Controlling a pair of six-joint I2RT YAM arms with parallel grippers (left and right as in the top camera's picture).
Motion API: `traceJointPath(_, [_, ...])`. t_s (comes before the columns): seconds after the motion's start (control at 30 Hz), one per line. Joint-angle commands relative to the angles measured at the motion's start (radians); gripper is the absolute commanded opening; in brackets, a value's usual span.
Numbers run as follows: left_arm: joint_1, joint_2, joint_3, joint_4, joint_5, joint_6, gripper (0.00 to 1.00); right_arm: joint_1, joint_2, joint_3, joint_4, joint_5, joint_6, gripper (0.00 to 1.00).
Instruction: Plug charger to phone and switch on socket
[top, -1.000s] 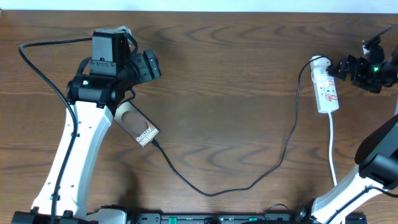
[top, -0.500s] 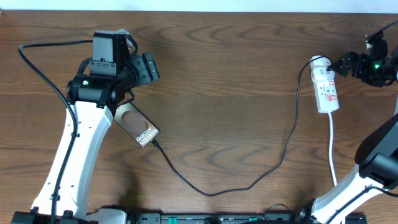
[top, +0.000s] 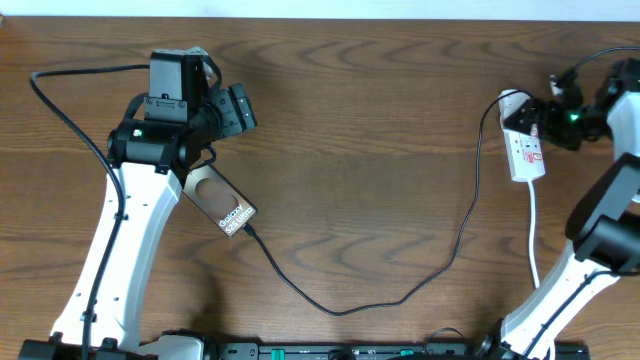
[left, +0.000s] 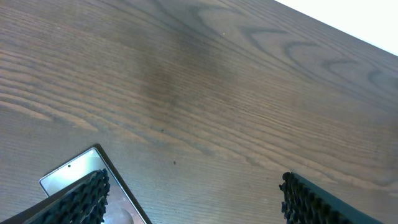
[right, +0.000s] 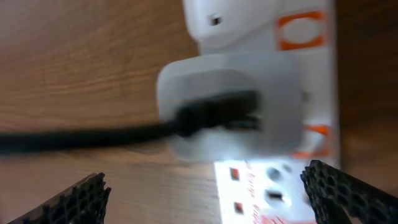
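My hand (right: 211, 202) is spread wide: one ribbed black fingertip (right: 78, 202) sits in the lower left corner of the frame, the other in the lower right. Above them, blurred, the white socket (right: 261, 18) runs from the top edge down the right half, with orange marks along its side and small red ones on its face. A white plug (right: 217, 74) sits on it at centre. The black charger (right: 81, 135) runs from there to the left edge, over the brown tabletop (right: 74, 50).
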Motion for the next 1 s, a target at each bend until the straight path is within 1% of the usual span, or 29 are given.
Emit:
traceJointPath(0.0, [0.000, 0.005, 0.022, -0.002, -0.017, 0.013, 0.86, 0.028, 0.021, -0.004, 0.007, -0.035, -0.031, 0.98])
traceJointPath(0.2, [0.000, 0.005, 0.022, -0.003, -0.017, 0.013, 0.86, 0.035, 0.023, -0.004, 0.025, -0.031, -0.030, 0.98])
traceJointPath(0.4, [0.000, 0.005, 0.022, -0.002, -0.017, 0.013, 0.87, 0.034, 0.023, -0.004, 0.026, 0.052, -0.029, 0.96])
traceJointPath(0.6, [0.000, 0.005, 0.022, -0.002, -0.017, 0.013, 0.86, 0.034, 0.023, -0.004, 0.053, 0.093, -0.029, 0.95])
traceJointPath(0.8, [0.000, 0.005, 0.022, -0.003, -0.017, 0.013, 0.86, 0.035, 0.023, -0.004, 0.074, 0.093, -0.018, 0.95])
traceJointPath(0.97, [0.000, 0.005, 0.022, -0.003, -0.016, 0.013, 0.87, 0.035, 0.023, -0.004, 0.073, 0.088, 0.002, 0.99])
